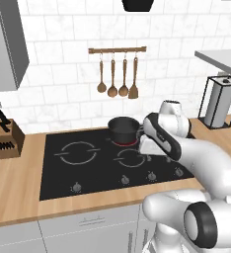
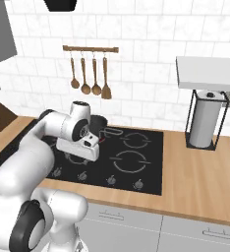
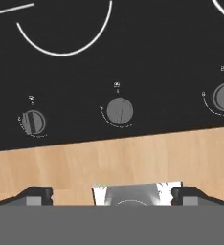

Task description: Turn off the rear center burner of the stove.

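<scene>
Stove (image 1: 88, 173) set in the wooden surface (image 1: 19, 183), its long axis along the surface's front edge, knob row at the stove's front edge. The rear center burner (image 1: 126, 142) glows red under a dark pot (image 1: 123, 128) near the stove's back edge. The gripper (image 3: 112, 196), fingertips spread wide and holding nothing, hangs above the middle knob (image 3: 119, 111), whose slot points nearly toward the burners.

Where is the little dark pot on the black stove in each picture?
Left base view: the dark round saucepan sits at the back middle of the black glass cooktop, left of the white arm.
Right base view: just its edge peeks out right of the arm.
Hand view: not in it.
Shared landmark: the hanging wooden utensils above the pot.
</scene>
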